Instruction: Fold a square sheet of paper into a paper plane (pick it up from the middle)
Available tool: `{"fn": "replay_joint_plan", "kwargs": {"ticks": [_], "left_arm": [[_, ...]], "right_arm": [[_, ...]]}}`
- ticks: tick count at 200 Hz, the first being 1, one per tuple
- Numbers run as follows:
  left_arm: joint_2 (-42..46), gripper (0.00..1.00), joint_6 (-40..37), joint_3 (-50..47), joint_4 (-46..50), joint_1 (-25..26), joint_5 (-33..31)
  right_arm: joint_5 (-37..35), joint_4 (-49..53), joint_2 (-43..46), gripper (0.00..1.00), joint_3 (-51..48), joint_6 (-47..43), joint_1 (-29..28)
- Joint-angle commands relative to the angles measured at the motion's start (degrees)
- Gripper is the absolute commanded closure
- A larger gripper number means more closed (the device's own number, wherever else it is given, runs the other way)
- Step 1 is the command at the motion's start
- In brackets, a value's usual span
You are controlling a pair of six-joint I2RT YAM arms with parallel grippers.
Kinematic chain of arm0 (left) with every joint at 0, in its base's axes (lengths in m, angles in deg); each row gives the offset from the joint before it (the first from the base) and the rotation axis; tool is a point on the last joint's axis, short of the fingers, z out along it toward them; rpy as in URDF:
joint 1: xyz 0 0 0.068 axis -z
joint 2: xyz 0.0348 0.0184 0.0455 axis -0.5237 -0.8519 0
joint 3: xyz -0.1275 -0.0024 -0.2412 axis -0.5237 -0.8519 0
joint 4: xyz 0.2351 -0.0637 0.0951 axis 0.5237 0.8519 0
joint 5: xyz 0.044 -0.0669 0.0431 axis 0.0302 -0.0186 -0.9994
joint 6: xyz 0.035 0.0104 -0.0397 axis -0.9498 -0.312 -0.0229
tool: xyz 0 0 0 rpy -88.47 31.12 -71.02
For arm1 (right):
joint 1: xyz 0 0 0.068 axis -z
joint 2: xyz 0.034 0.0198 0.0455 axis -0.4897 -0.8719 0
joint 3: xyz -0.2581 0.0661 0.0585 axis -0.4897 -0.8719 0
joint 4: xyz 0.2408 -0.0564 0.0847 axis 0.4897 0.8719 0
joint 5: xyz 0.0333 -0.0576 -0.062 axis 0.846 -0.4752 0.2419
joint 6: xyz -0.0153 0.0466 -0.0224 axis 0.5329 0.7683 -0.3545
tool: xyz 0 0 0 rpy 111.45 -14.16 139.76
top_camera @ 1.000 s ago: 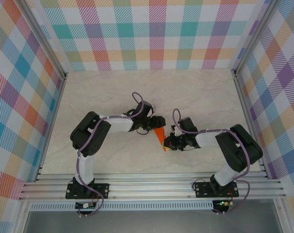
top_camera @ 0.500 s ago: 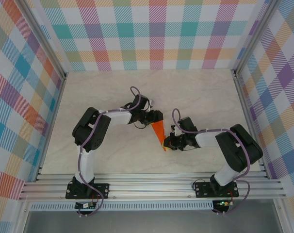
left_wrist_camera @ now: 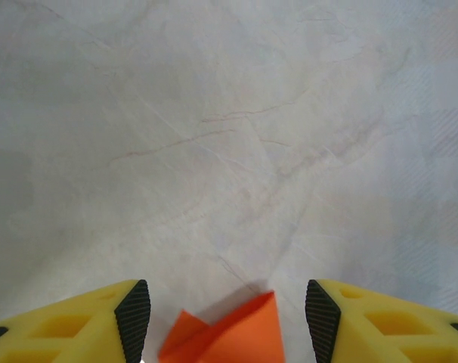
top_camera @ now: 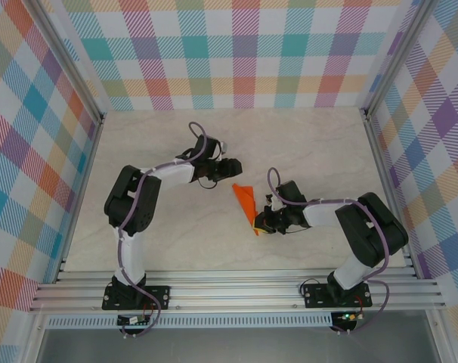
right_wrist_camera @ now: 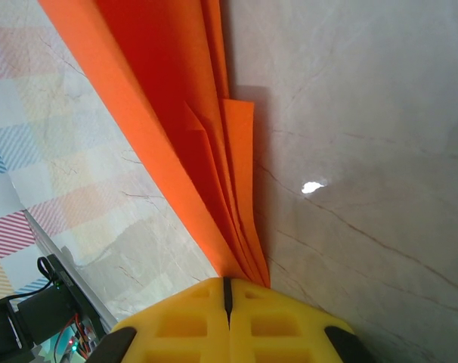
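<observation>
The paper plane (top_camera: 246, 203) was found already creased into a narrow, many-layered dart, so the folding was judged nearly finished. It was placed near the middle of the table (top_camera: 168, 242), its near, pointed end clamped in the closed right gripper (right_wrist_camera: 227, 291). The left gripper (left_wrist_camera: 226, 302) was held apart and empty just beyond its far end. Only wing-spreading and release seemed left.
</observation>
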Motion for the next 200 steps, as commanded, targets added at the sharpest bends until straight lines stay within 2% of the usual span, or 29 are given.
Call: {"fn": "replay_joint_plan", "kwargs": {"ticks": [1, 44, 88, 121, 170, 200], "left_arm": [[8.6, 0.42, 1.3, -3.6, -0.2, 1.1, 0.0], [12.1, 0.53, 2.3, -9.1, -0.9, 6.8, 0.7], [5.0, 0.62, 5.4, -8.7, -5.1, 8.2, 3.5], [-0.2, 0.69, 5.1, -6.2, -2.3, 8.2, 1.1], [-2.4, 0.71, 3.9, -6.5, -0.5, 8.3, -0.4], [-3.0, 0.71, 3.4, -6.2, 0.4, 8.3, -0.5]], "right_arm": [[-5.7, 7.2, -2.9, 0.95, -0.5, -0.6, -0.5], [-6.2, 7.2, -2.3, 0.94, -0.1, -0.6, -0.5], [-5.8, 6.5, -1.5, 0.94, 0.3, -0.6, -0.5], [-5.7, 6.4, -0.3, 0.94, 0.8, -0.2, -0.5], [-2.4, 6.2, 2.4, 0.91, 4.8, -0.5, -0.5], [-0.5, 6.2, 0.5, 0.9, 8.5, -1.0, -0.8]]}}
